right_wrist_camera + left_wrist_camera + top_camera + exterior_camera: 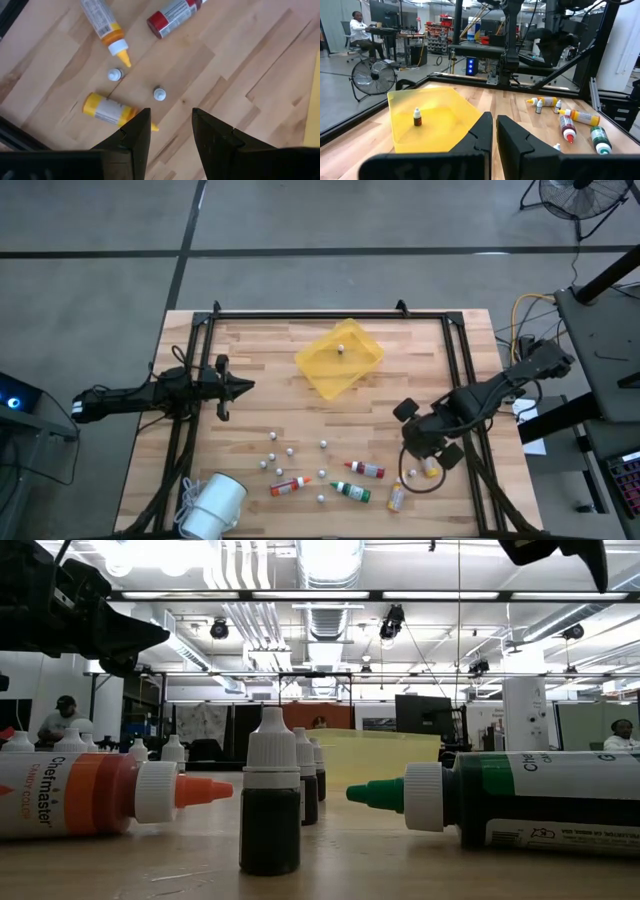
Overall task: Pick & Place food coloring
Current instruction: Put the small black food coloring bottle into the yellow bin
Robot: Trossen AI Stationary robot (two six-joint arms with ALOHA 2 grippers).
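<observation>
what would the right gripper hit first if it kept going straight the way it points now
Probably bare wooden table. The open right gripper points down at it, with a small white-capped dropper bottle just ahead and a lying yellow-capped bottle beside one finger; depth is unclear.

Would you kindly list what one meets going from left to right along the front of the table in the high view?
White roll → orange-capped bottle → green bottle → red bottle → yellow bottle → right pincer, with another yellow bottle just past it.

Left gripper (243, 387) closed, right gripper (169, 131) parted.
</observation>
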